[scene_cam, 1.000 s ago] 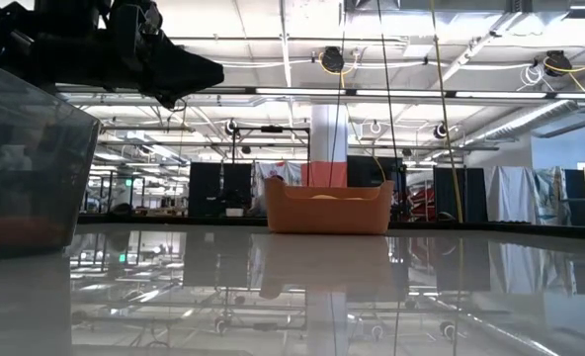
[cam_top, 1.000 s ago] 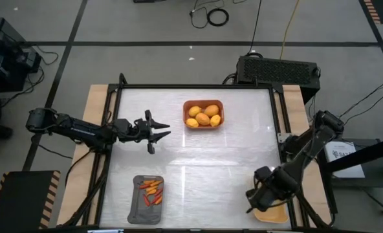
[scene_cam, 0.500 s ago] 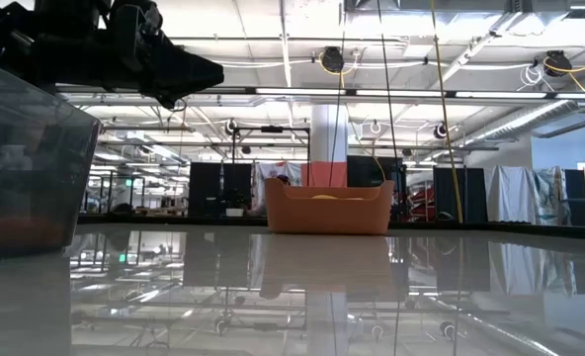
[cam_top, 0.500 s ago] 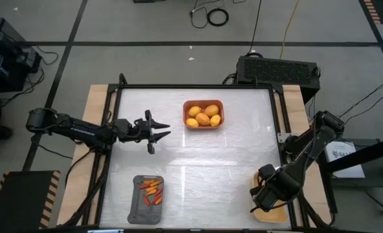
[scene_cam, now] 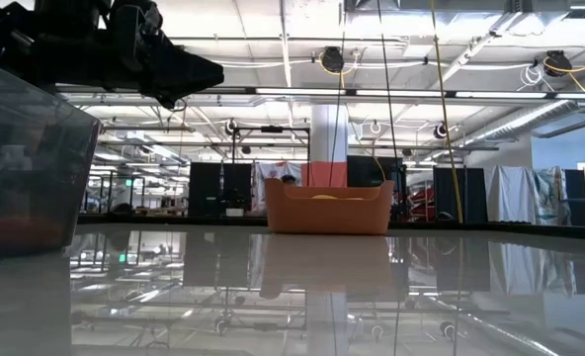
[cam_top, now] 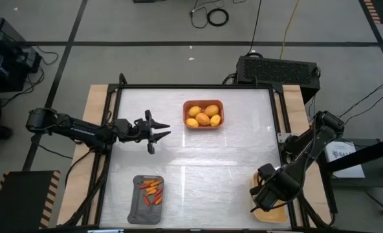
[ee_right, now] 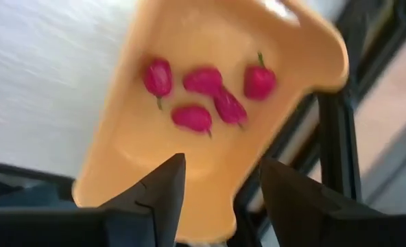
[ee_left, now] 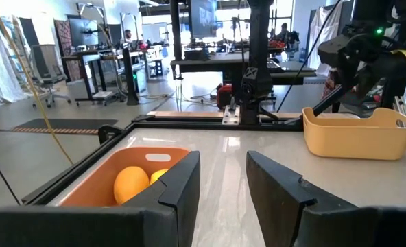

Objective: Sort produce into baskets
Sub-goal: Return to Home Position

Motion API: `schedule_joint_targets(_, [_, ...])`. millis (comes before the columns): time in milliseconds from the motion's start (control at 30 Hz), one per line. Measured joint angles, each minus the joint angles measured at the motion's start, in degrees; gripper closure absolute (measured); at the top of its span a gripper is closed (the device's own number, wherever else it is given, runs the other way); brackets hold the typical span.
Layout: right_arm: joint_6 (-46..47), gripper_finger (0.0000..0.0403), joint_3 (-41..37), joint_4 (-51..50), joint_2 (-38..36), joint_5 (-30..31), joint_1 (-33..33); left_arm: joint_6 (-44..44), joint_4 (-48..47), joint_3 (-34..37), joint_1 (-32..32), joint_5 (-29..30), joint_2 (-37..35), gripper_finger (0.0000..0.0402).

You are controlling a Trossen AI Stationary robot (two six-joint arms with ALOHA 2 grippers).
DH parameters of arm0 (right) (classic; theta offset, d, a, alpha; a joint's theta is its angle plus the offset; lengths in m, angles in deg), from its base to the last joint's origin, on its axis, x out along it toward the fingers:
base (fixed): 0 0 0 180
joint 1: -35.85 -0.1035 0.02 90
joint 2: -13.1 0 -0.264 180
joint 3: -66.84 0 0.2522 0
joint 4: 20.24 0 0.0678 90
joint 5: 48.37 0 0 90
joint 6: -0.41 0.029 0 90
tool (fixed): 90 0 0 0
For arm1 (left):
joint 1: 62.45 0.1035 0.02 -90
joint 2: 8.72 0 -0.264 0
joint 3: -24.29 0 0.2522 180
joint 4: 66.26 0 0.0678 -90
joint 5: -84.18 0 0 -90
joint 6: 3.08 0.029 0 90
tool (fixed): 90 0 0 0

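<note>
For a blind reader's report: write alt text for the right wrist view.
Five small red peppers lie in a pale yellow tray on the white table, seen from above. The right end effector hangs over it, its two dark fingers apart and empty.

The white table (cam_top: pixel 198 155) bears the orange-brown basket (cam_top: pixel 203 114) near the left gripper (cam_top: pixel 160 132); the dark grey basket (cam_top: pixel 149 199) lies farther off. The pale yellow basket (ee_left: pixel 354 140) lies under the right gripper (cam_top: pixel 259 199).

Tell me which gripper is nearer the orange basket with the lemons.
Left. The left gripper hovers open just beside the orange basket; the right gripper is much farther off, over the yellow basket.
</note>
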Motion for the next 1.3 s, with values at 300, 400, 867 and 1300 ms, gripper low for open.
schedule_joint_targets(300, [-9.56,0.0220,0.00,2.91,0.02,20.82,0.54,-0.02,0.00,0.00,0.00,0.00,0.00,0.0275])
schedule_joint_targets(400, [-13.44,0.0220,0.00,3.49,0.02,26.67,1.47,-0.03,0.00,0.00,0.02,0.00,0.01,0.0275])
schedule_joint_targets(867, [-48.53,0.0260,-5.74,28.95,0.03,45.26,12.05,-4.89,-6.51,-2.22,1.07,-8.00,-0.38,0.0275])
schedule_joint_targets(1300, [-89.15,0.0396,-11.08,55.95,0.07,32.83,28.82,-6.01,-33.17,-8.22,4.21,-6.55,-11.42,0.0275])
